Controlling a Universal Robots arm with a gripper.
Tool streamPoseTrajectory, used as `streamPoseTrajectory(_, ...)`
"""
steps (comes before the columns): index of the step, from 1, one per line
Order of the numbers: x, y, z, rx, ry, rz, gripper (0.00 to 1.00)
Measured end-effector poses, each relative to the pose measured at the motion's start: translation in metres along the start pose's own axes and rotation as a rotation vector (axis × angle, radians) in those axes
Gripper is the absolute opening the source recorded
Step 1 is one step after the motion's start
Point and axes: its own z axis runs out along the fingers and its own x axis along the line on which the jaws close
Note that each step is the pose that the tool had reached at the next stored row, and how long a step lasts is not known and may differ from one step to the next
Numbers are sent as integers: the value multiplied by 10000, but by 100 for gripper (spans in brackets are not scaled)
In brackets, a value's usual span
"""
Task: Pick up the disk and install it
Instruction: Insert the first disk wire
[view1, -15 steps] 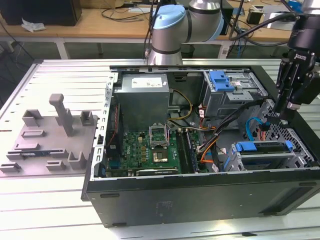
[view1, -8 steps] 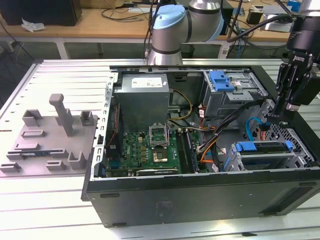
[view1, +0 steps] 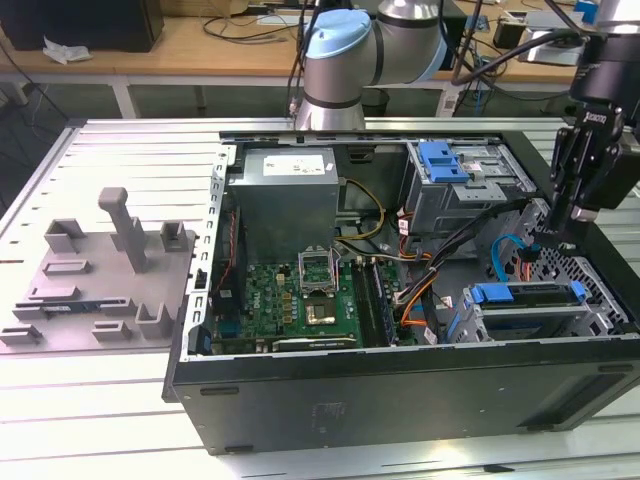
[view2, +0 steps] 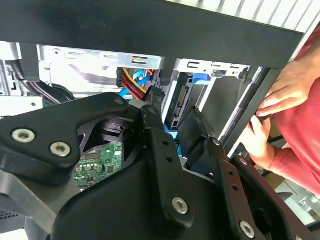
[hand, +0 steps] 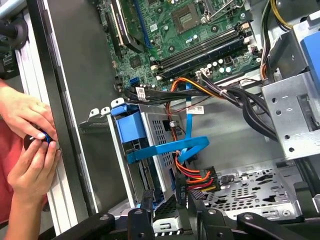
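We find the disk (view1: 527, 298) in the case's (view1: 400, 390) near corner at the exterior view's right; the motherboard (view1: 300, 295) lies beside it.

My arm (view1: 345, 60) runs off the top edge of the exterior view, and the body of my pincer (view1: 556, 240) off that view's right edge. The disk (view1: 527, 294) shows little beyond its blue frame; the drive cage (view1: 530, 322) hides the rest. In the first wrist view a person's hands (hand: 25, 117) are cut by the edge, closed round a small dark thing (hand: 34, 141) I cannot identify. In the second wrist view my pincer's black body blocks most of the motherboard (view2: 100, 160).
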Motion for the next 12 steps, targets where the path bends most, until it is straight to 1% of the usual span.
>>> streamPoseTrajectory(3, -58, 27, -19, -11, 25, -67, 41)
streamPoseTrajectory(5, -66, 31, -16, -80, 99, -167, 41)
streamPoseTrajectory(6, -67, 31, -14, -145, 164, -253, 41)
streamPoseTrajectory(7, -68, 31, -13, -184, 197, -307, 41)
streamPoseTrajectory(8, -71, 31, -6, -278, 276, -463, 41)
streamPoseTrajectory(9, -77, 31, 9, -316, 308, -585, 41)
streamPoseTrajectory(10, -81, 31, 18, -313, 314, -633, 41)
streamPoseTrajectory(12, -94, 30, 44, -266, 330, -824, 41)
